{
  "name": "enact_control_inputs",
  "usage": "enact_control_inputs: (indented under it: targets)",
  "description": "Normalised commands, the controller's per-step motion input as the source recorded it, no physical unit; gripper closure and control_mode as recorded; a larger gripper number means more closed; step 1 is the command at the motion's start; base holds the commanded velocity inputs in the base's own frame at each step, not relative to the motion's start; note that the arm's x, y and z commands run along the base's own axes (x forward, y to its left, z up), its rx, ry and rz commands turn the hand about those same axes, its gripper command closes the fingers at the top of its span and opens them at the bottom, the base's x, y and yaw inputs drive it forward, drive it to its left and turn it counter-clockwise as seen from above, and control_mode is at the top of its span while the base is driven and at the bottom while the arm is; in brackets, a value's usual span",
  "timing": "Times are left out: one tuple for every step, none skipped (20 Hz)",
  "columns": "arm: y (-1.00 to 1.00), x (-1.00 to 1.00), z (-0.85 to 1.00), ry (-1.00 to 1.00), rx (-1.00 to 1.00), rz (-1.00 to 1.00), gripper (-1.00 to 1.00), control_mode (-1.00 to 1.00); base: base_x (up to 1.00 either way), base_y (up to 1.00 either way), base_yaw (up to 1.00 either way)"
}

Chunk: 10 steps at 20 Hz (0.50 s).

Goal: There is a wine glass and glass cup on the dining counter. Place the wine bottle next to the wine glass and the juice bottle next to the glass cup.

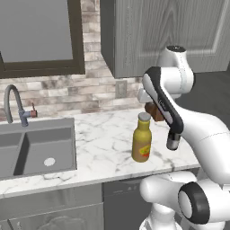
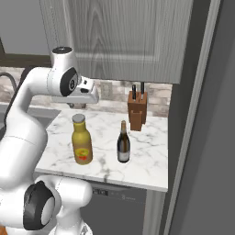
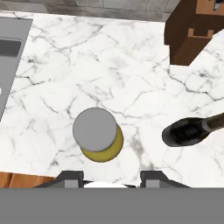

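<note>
stout yellow juice bottle (image 2: 82, 146) and slim dark wine bottle (image 2: 123, 144) stand on veined marble below the released end effector (image 3: 105, 178).

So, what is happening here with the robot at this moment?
The robot arm holds its gripper open above the juice bottle, looking down on its cap, and grips nothing. The juice bottle and the wine bottle stand upright, apart, on the marble counter beside the sink, with a knife block behind them. Neither bottle is lifted yet.

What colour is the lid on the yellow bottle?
Pale grey. The juice bottle shows its cap best in the hand view, seen from above.
</note>
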Motion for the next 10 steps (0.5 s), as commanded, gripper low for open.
enact_control_inputs:
  targets:
    - [0.00, -0.04, 0.00, 0.00, 0.00, 0.00, -1.00, -1.00, 0.00, 0.00, 0.00]
    - [0.00, -0.04, 0.00, 0.00, 0.00, 0.00, -1.00, -1.00, 0.00, 0.00, 0.00]
    - [0.00, -0.01, -0.01, 0.00, 0.00, 0.00, -1.00, -1.00, 0.00, 0.00, 0.00]
    - [0.00, -0.09, -0.07, 0.00, 0.00, 0.00, -1.00, -1.00, 0.00, 0.00, 0.00]
    - [0.07, -0.60, -0.01, -0.04, 0.00, 0.01, -1.00, -1.00, 0.00, 0.00, 0.00]
    - [0.16, -0.69, -0.16, -0.09, -0.04, 0.02, -1.00, -1.00, 0.00, 0.00, 0.00]
    - [0.00, -0.59, -0.06, -0.09, 0.00, 0.00, -1.00, -1.00, 0.00, 0.00, 0.00]
    - [0.09, -0.31, -0.31, 0.00, -0.01, 0.00, -1.00, -1.00, 0.00, 0.00, 0.00]
    - [0.18, -0.36, -0.28, -0.01, -0.04, 0.00, -1.00, -1.00, 0.00, 0.00, 0.00]
    - [0.16, -0.39, -0.43, -0.07, -0.03, 0.00, -1.00, -1.00, 0.00, 0.00, 0.00]
